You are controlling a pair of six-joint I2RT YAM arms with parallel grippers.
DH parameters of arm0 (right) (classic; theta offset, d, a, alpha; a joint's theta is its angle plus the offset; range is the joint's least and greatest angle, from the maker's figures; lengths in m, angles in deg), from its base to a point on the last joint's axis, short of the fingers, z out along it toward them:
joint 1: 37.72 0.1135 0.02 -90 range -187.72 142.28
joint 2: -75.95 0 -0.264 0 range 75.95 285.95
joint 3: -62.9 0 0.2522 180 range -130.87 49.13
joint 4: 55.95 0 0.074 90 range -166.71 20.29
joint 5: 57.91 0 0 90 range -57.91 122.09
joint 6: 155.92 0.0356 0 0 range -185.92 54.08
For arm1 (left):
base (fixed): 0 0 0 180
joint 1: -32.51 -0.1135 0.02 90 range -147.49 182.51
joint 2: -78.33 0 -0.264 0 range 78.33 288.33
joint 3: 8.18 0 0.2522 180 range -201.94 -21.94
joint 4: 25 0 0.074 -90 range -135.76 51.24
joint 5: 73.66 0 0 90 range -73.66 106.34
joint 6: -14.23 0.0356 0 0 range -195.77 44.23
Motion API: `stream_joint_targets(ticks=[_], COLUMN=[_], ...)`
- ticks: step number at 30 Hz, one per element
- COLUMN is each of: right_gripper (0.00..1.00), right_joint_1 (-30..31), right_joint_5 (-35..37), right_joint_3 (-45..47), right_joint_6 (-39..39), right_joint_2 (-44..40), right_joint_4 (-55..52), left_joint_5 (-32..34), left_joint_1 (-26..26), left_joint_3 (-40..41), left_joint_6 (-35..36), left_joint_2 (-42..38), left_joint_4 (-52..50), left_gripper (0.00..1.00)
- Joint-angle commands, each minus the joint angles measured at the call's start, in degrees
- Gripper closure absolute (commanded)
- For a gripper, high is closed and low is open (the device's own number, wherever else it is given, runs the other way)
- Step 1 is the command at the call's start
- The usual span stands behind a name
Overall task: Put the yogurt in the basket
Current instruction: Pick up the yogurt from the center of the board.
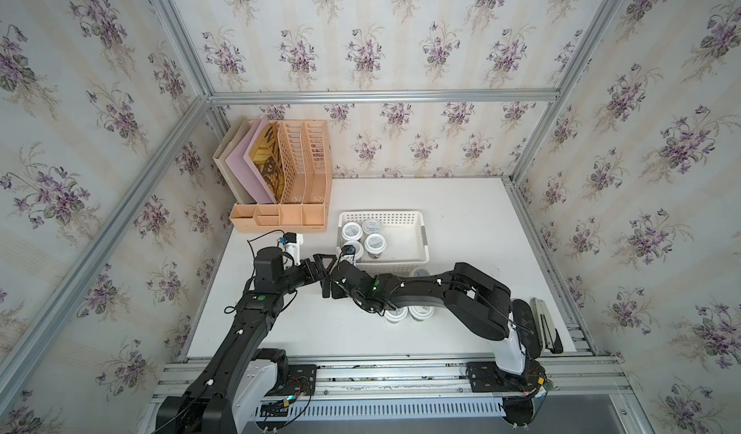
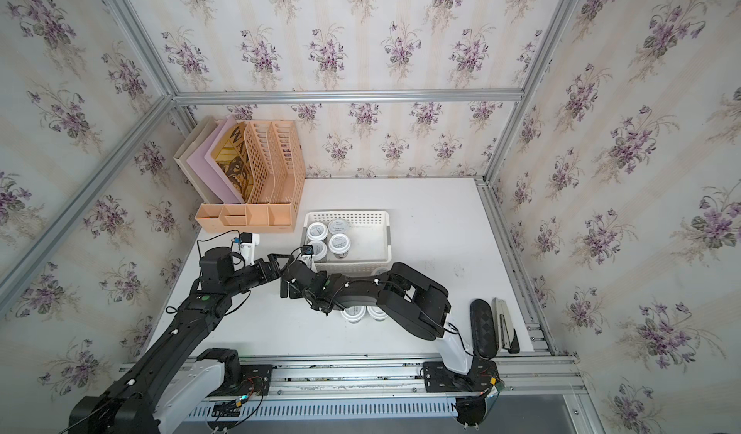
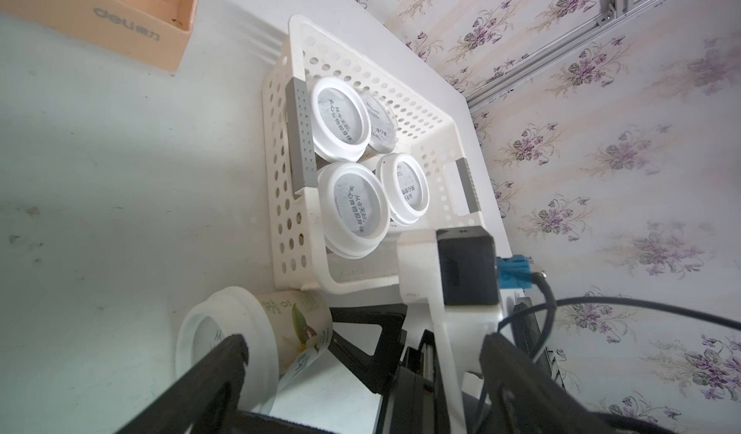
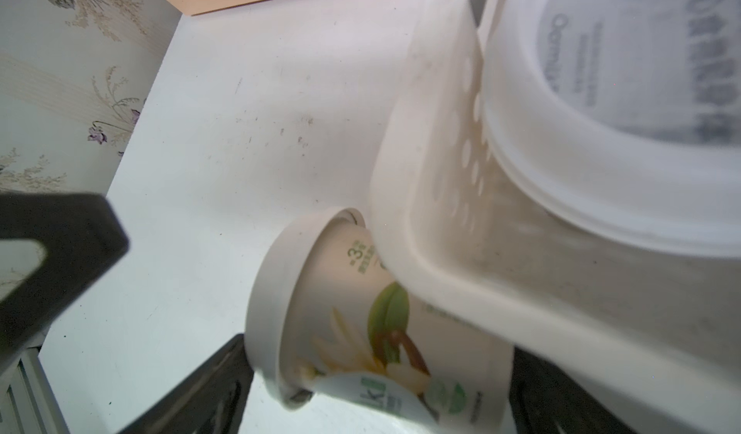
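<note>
Lying on its side on the white desk (image 1: 461, 231), a tipped yogurt cup (image 4: 361, 331) was pictured just outside the near left corner of the white basket (image 1: 381, 214). The right claw (image 4: 381, 352) was seen spread wide astride that cup, with one finger by the lid and the other by the base. Whether either finger touched the cup could not be told. The left claw (image 3: 365, 346) was likewise held wide open close beside it, with nothing gripped. One of its fingers (image 3: 224, 356) was seen in front of the cup's lid in the left wrist view.

Four yogurt cups (image 1: 375, 243) were shown standing upright inside the basket, grouped at its left end. A fifth upright cup (image 1: 420, 271) was glimpsed on the desk just in front of the basket, partly hidden by the right arm. Two further cups (image 1: 422, 312) were seen side by side under that arm, nearer the desk's front edge.

A peach file organizer (image 1: 296, 171) was set at the back left corner of the desk. A black case (image 1: 525, 323) and a stapler (image 1: 546, 323) were laid together at the front right edge.
</note>
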Motion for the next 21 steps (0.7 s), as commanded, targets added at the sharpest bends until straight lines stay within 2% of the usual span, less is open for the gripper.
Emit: stream_joint_targets(ticks=[1,13,21], right_gripper=[0.02,0.1,0.12], right_joint_1=[-0.03,-0.01,-0.31], right_joint_5=[1.15,1.68,-0.01], right_joint_3=[0.01,1.79,6.49], right_joint_6=[-0.01,-0.01,0.65], right_joint_2=[0.34,-0.17,-3.73], right_joint_4=[1.65,3.31,7.72], left_joint_5=[0.31,0.33,0.16], left_joint_1=[-0.14,-0.88,-3.02], left_joint_3=[-0.39,-0.77,-2.01], left_joint_6=[1.16,1.95,2.73], left_joint_2=[-0.34,-1.57,-5.32], left_joint_4=[-1.39,-3.43,-7.58], left_gripper=[0.05,0.05,0.05])
